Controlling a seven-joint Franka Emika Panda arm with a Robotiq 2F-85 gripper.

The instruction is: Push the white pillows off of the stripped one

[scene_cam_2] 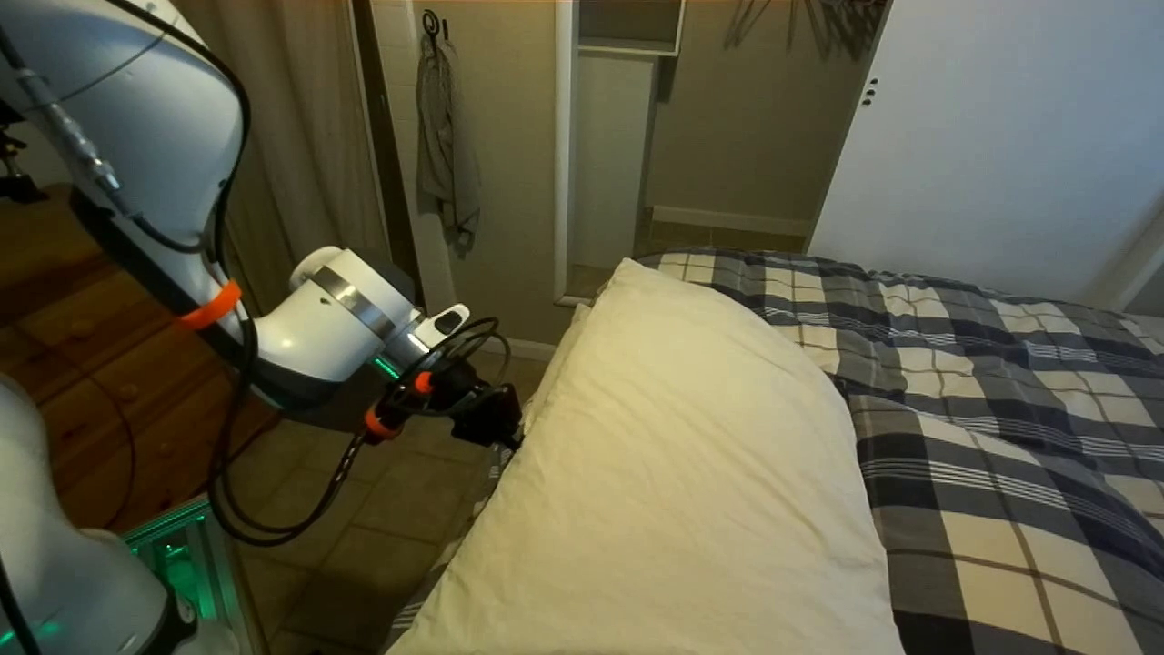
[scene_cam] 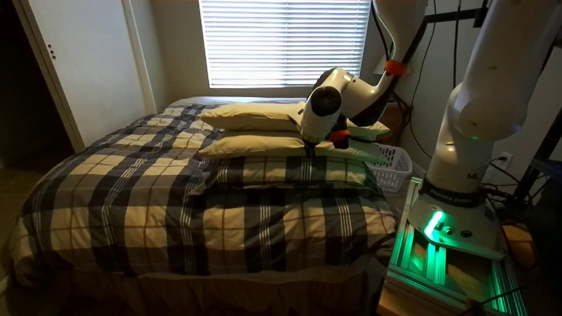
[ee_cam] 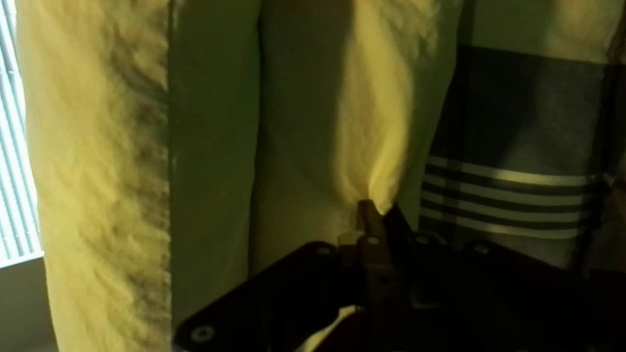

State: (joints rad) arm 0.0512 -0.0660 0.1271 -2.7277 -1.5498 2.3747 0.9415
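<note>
Two white pillows lie stacked on the plaid stripped pillow on the bed. The upper white pillow covers most of the stack in an exterior view. The lower white pillow lies between it and the stripped pillow. My gripper is at the near long side of the stack, at the height of the lower white pillow. In the wrist view the fingertips are together, with a fold of the lower white pillow pinched between them. The stripped pillow is beside them, the upper white pillow farther left.
The plaid bedspread covers the bed around the stack. A white laundry basket stands on the floor beside the bed, near the robot base. A window with blinds is behind the bed. A wooden dresser stands behind the arm.
</note>
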